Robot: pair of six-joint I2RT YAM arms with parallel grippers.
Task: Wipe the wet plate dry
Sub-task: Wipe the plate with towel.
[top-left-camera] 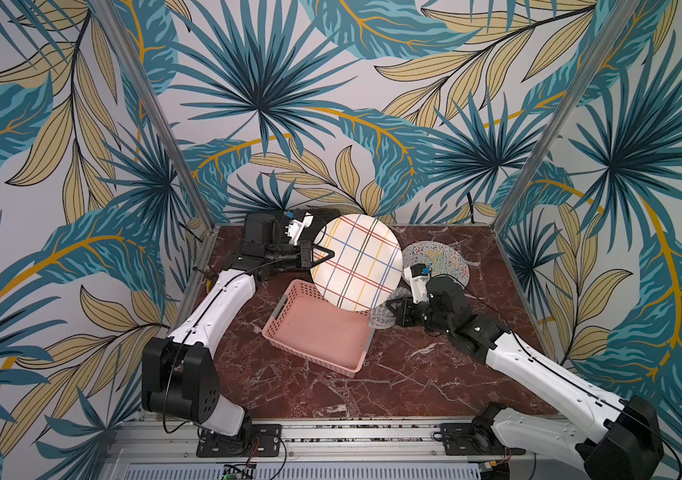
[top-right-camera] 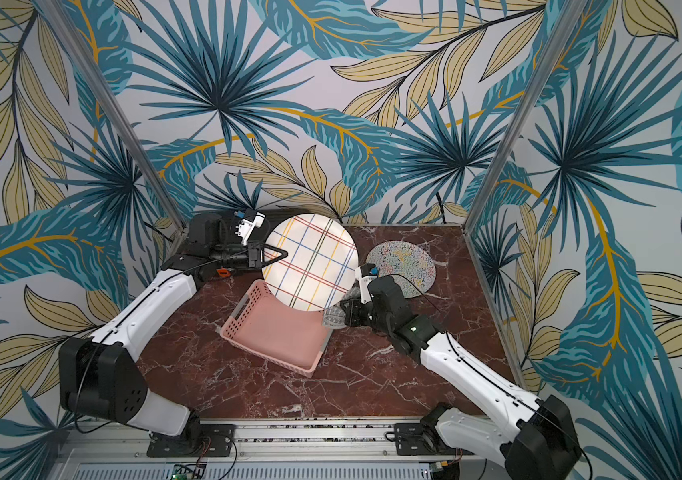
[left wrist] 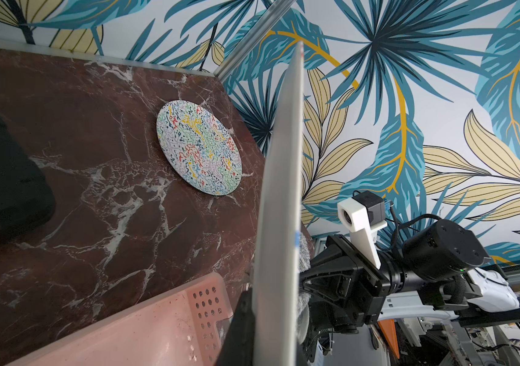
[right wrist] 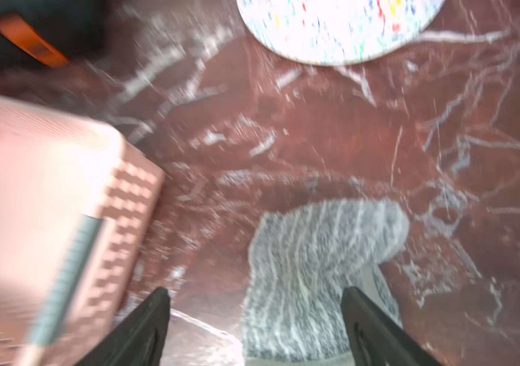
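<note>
Top views both show the left gripper [top-left-camera: 328, 254] clamped on the rim of the plate [top-left-camera: 358, 262], which stands on edge over the basket [top-left-camera: 314, 356]. The right gripper [top-left-camera: 389, 309] pinches the cloth [top-left-camera: 381, 319] at the plate's lower edge. Wiping seems underway; next, sweep the cloth firmly across the plate's face.

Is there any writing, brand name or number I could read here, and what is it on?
No readable text.
The plaid plate, speckled plate, grey cloth and pink basket carry only patterns.
A tiny pale mark on the left arm is too small to read.
</note>
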